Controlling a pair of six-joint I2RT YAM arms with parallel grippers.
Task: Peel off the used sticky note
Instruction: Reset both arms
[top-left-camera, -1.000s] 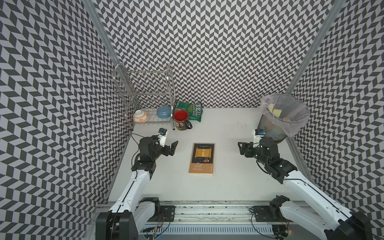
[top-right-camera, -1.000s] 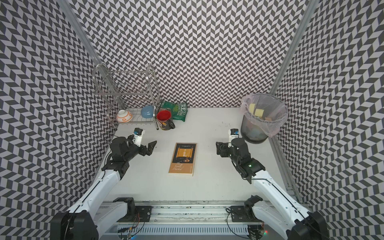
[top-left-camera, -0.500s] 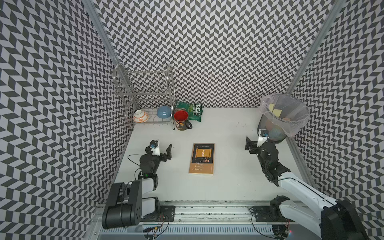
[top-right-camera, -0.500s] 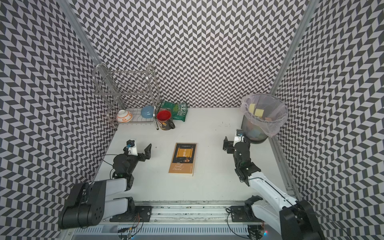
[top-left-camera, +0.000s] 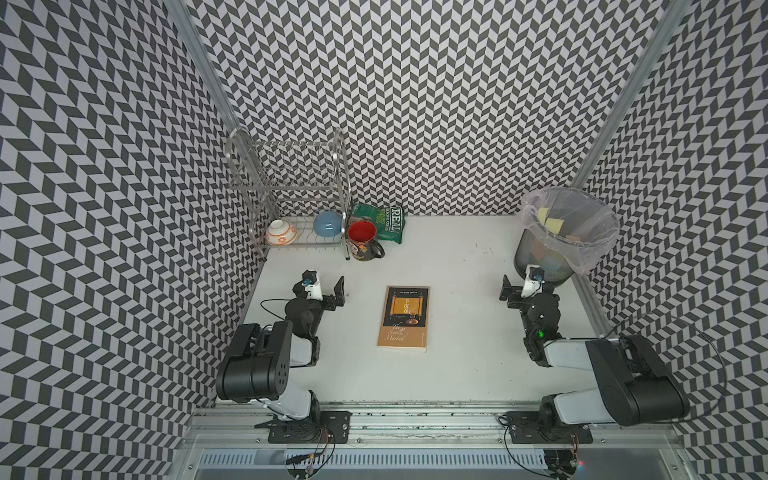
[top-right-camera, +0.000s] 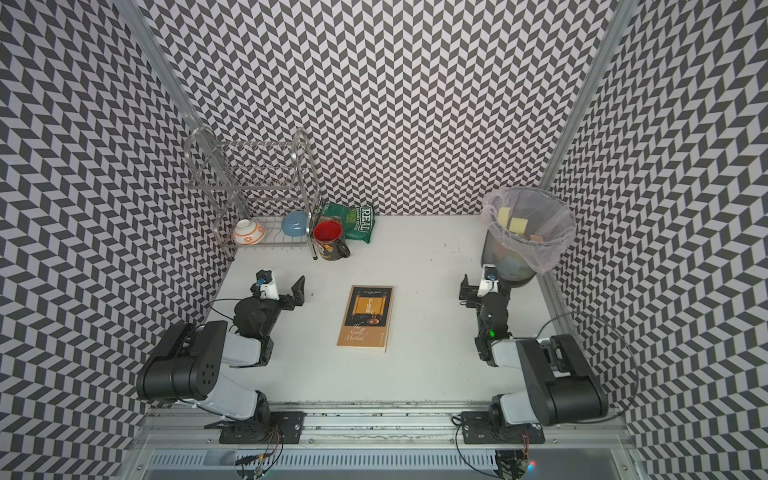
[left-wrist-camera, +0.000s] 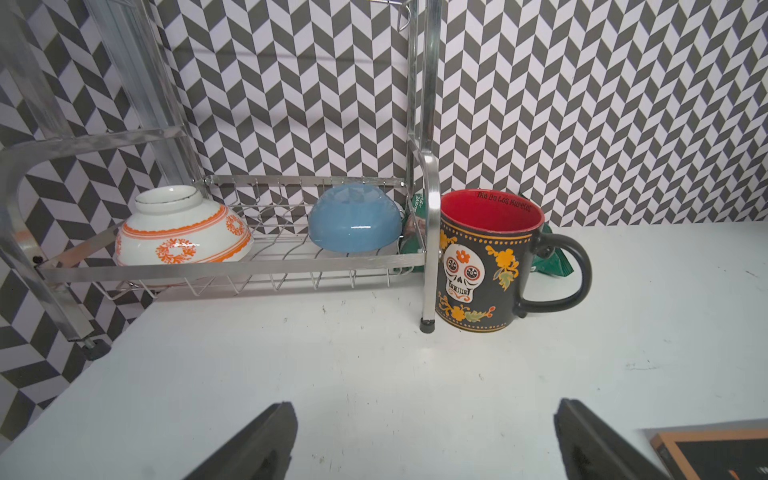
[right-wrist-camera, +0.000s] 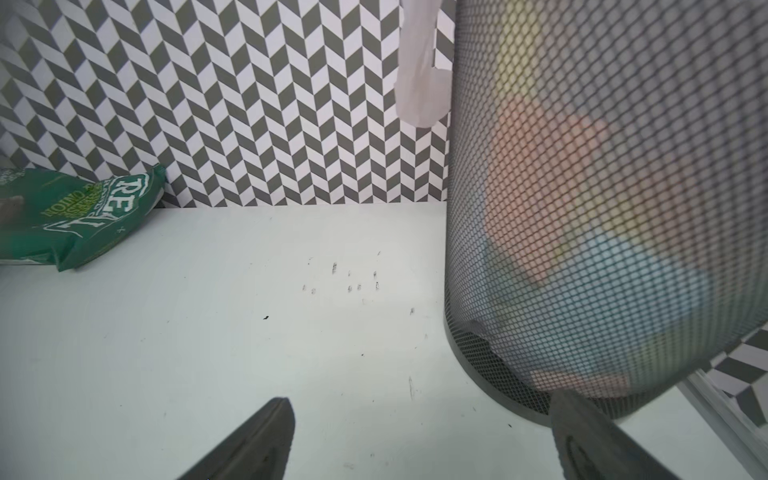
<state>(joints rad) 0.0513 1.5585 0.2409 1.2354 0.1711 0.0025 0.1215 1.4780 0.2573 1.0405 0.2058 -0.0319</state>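
A book (top-left-camera: 404, 318) with a dark and orange cover lies flat mid-table in both top views; no sticky note shows on it. Yellow notes (top-left-camera: 555, 225) lie inside the lined mesh bin (top-left-camera: 536, 255) at the back right; which is the used sticky note I cannot tell. My left gripper (top-left-camera: 324, 287) sits low, left of the book, open and empty; its wrist view shows bare table between the jaws (left-wrist-camera: 424, 405) and a book corner (left-wrist-camera: 715, 453). My right gripper (top-left-camera: 521, 291) rests open and empty beside the bin's base (right-wrist-camera: 602, 208).
A metal dish rack (top-left-camera: 291, 183) at the back left holds a white-orange bowl (top-left-camera: 281, 232) and a blue bowl (top-left-camera: 328, 224). A skull mug (top-left-camera: 362, 241) and a green chip bag (top-left-camera: 386, 222) stand beside it. Both arms are folded back by the front rail.
Both arms have folded back toward the front rail. The left gripper dropped lower and nearer the front; the right gripper drew in next to the bin.
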